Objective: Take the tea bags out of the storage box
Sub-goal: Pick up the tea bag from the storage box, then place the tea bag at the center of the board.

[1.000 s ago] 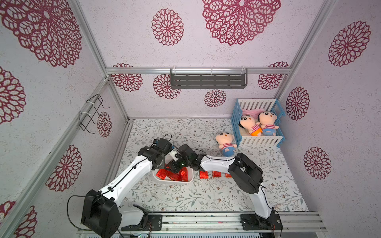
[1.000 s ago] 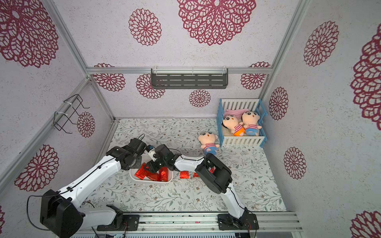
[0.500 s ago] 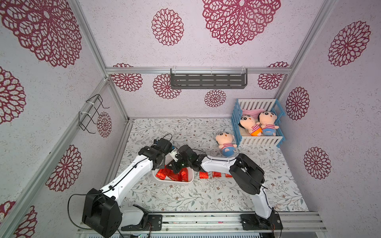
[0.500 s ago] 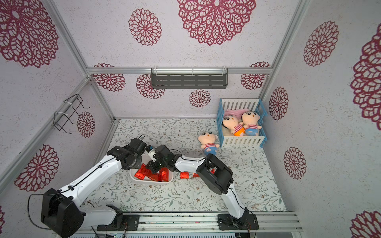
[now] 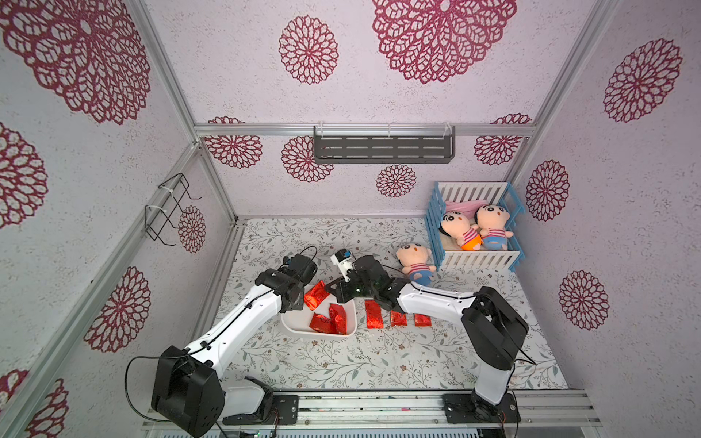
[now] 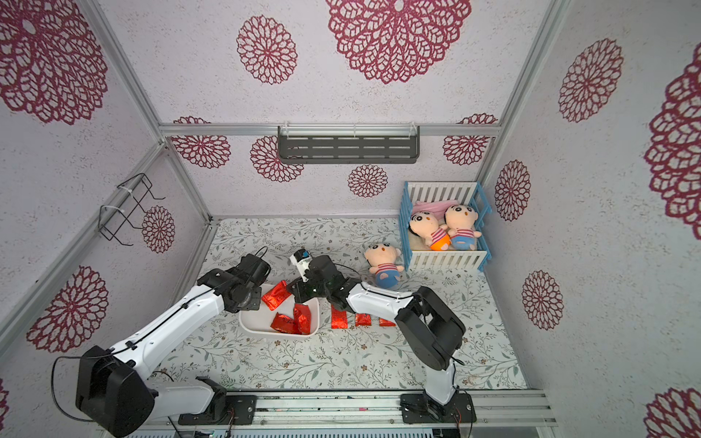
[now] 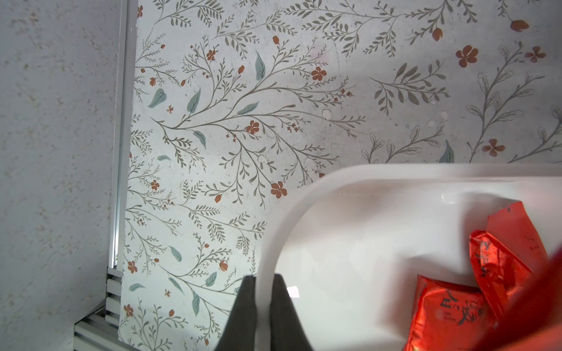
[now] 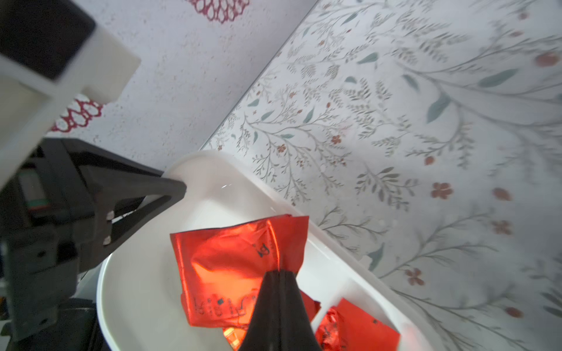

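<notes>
Right tool (image 8: 278, 273) closed since earlier frame, now pinched on corner of tea bag (image 8: 231, 264), hung over storage box (image 8: 146, 288). Left tool (image 7: 264, 282) clamped on box rim (steadying). Bag to be lifted clear of rim without jerks, laid beside three tea bags (image 5: 373, 314) on tabletop (image 5: 379, 360).

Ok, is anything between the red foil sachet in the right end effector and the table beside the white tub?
Only the white plastic tub's wall on that side. The red foil sachet, pinched by the right end effector, must clear it; three sachets already lie beyond.
</notes>
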Action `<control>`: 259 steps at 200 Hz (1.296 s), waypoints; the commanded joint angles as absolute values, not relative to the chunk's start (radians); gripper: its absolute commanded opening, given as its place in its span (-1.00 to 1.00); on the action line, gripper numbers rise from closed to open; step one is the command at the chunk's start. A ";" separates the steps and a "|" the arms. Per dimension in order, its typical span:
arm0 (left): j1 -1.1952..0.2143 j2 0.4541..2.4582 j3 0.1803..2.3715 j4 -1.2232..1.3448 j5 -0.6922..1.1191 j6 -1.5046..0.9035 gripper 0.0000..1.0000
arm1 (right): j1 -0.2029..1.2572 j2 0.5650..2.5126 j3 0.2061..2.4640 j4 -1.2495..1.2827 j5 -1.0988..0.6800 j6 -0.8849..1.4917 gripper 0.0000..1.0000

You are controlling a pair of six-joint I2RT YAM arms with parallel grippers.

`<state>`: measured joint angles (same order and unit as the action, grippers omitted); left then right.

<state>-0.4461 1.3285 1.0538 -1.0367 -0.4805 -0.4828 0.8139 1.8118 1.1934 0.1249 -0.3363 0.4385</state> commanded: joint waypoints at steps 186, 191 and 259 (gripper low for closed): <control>-0.448 1.351 1.068 -1.046 -0.480 -0.487 -1.00 | 0.857 1.371 0.772 -0.341 -0.231 -0.494 -1.00; -0.448 1.350 1.068 -1.046 -0.480 -0.488 -1.00 | 0.861 1.373 0.768 -0.342 -0.232 -0.511 -1.00; -0.448 1.359 1.069 -1.045 -0.471 -0.484 -1.00 | 0.884 1.453 0.761 -0.344 -0.119 -0.581 -0.80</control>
<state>-0.4465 1.3449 1.0538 -1.0367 -0.4793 -0.4862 0.8776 1.4242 0.7609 -0.3412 -0.1646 -0.5220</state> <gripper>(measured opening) 0.098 0.090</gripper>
